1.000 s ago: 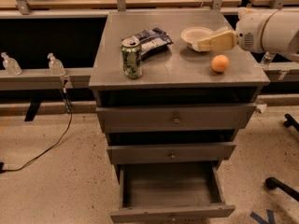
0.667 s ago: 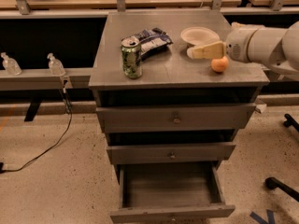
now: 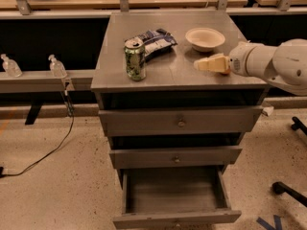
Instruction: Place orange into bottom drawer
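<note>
The small round orange fruit, in plain view on the grey metal cabinet top [image 3: 172, 78] a moment ago just off the arm's front edge, is now mostly hidden. The cream-coloured gripper [image 3: 207, 63] has swung in leftward and lower, and it and the white arm [image 3: 268, 63] behind it now cover the very spot near the right front corner where the fruit sat. So the orange is probably under or inside the gripper, but only a sliver shows of it, and whether the gripper is grasping it or merely hovering over it I cannot tell. This looks like the reach or pick-up; the carry down is yet to come. On to the containers: the shallow white bowl [image 3: 205, 38] just behind the gripper shows nothing in it. The green drink can [image 3: 135, 59] stands upright toward the left, with a crumpled blue snack bag [image 3: 154, 40] lying flat right behind it. Down below, the deep grey bottom drawer [image 3: 175, 195] is pulled wide open, its floor bare and ready to receive, while the two upper grey drawers [image 3: 180, 121] are pushed in.
</note>
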Robot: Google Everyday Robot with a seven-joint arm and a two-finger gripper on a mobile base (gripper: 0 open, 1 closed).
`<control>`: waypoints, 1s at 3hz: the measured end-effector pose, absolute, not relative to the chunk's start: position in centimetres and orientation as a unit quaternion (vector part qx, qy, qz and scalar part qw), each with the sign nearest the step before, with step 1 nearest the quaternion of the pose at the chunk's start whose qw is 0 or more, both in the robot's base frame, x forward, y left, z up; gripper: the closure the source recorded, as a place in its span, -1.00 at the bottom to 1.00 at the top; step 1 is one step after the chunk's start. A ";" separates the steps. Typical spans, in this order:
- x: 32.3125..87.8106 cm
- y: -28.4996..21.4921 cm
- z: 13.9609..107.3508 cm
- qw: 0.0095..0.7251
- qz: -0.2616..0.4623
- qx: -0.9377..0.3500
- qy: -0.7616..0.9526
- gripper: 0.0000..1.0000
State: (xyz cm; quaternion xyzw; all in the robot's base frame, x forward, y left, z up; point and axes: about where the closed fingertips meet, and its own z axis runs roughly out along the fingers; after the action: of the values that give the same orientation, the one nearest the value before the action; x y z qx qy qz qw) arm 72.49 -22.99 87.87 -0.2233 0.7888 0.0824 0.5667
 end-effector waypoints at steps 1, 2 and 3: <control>73.2 -24.8 85.9 0.554 0.070 -0.200 0.805 -0.58; 73.4 -26.7 84.4 0.547 0.060 -0.178 0.816 -0.20; 73.3 -27.9 83.3 0.545 0.052 -0.162 0.821 0.27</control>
State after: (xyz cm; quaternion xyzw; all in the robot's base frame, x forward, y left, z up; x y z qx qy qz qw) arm 73.32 -27.89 83.28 -0.1623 0.8212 0.0522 0.5445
